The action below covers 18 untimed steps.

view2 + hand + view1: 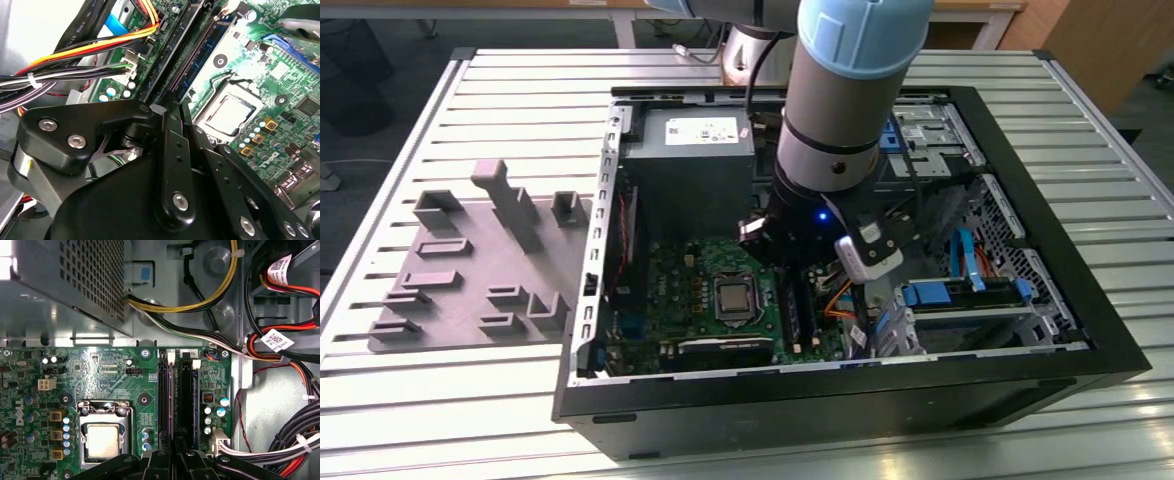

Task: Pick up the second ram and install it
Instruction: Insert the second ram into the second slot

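Claw (175, 460) closed on the second ram (186, 400), which stands in a slot beside the processor socket (102, 440). Arm (847, 110) reaches straight down into the open computer case (1067, 300), lying on a slatted metal worktop (454, 410).

Table (427, 395): ribbed metal slats, pale grey, dull sheen.
Holder block (474, 265): matt grey plastic, smooth.
Computer case (854, 405): black painted metal frame, satin.
Power supply (75, 280): bare grey sheet metal, perforated.
Motherboard (110, 375): glossy green board.
Processor (102, 440): brushed metal lid.
Gripper (175, 460): matt black metal links, bright screw heads.
Cables (90, 47): smooth plastic insulation.
Arm (847, 100): satin grey metal, pale blue plastic cap.
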Tool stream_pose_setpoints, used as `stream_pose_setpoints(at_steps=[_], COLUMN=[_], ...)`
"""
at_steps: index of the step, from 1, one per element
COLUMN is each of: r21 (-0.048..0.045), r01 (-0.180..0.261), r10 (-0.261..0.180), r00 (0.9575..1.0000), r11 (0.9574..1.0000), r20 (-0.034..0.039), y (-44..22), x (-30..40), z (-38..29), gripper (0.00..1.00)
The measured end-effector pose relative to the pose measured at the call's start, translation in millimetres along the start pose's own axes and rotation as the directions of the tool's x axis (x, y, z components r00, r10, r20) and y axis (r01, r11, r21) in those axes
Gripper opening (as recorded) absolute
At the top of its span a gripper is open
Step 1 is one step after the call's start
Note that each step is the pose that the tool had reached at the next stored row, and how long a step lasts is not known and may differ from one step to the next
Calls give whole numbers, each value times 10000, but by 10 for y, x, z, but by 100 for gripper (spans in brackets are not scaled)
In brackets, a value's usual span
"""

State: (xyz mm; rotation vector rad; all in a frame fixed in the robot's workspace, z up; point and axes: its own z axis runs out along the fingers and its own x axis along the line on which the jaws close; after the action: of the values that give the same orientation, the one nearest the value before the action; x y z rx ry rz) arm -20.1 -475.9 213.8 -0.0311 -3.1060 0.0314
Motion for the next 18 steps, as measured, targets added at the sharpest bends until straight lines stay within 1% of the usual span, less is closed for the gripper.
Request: stream_pose_setpoints(at_steps=[4, 9, 18], r21=[-3, -4, -5], r01=[-5, -4, -4], r10=[5, 4, 4], r00=[10000, 10000, 10000], r11=[10000, 10000, 10000], r20=[-3, -2, -2], y=[0, 0, 1], x=[-4, -5, -6], z=[3, 43, 45], gripper=[14, 14, 15])
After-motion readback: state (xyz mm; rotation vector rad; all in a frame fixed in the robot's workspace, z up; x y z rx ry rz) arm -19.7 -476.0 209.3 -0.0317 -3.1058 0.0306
